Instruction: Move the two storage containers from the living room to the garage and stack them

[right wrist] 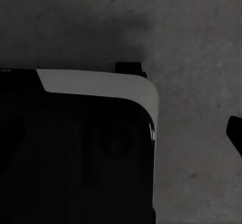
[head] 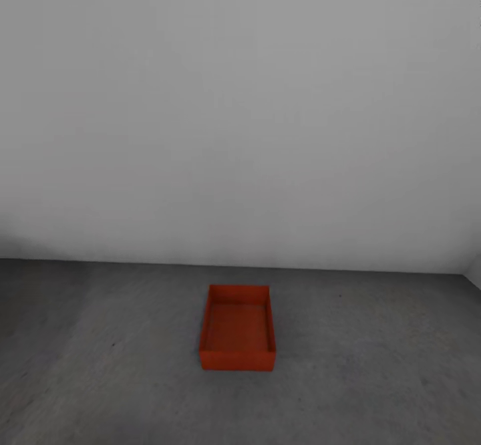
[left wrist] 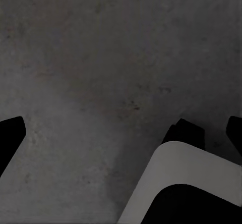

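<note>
Storage container (head: 238,328), long axis twd wall (head: 240,111)

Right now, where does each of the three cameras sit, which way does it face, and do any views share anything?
Head view: sits on the robot's head, faces forward and down at a red-orange open-topped rectangular container on the dark grey concrete floor before a plain white-grey wall.
Left wrist view: near the left gripper, faces down at the floor; black fingertips and white-and-black robot body show.
Right wrist view: near the right gripper, faces down; robot body shows.
Shared: all three see the concrete floor.
</note>
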{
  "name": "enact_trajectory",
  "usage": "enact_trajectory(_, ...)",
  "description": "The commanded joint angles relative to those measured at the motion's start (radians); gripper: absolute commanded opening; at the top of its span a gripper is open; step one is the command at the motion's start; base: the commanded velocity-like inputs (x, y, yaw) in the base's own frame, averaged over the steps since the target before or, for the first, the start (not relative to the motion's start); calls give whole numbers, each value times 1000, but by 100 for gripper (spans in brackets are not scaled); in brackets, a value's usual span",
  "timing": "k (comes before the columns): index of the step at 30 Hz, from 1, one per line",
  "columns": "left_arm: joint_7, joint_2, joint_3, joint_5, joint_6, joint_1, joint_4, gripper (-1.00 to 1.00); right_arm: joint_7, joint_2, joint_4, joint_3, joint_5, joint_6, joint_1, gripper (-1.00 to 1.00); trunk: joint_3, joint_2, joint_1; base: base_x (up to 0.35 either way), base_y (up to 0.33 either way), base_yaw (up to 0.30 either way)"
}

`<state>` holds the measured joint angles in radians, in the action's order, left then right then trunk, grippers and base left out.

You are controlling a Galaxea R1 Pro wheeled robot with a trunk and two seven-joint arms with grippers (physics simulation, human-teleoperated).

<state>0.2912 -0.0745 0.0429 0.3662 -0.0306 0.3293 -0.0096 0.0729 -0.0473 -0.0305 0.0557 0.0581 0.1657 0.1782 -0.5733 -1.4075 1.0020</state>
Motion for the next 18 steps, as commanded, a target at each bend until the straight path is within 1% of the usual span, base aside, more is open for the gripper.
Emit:
enact_trajectory(1,2,0,5,8,-3,0,0,100,4,0,-3,6,6,6,1,100,1,0,0,0,0,0)
enact_trajectory(18,2,0,5,8,-3,0,0,100,4,1,-3,5,6,0,1,100,28,0,0,0,0,0)
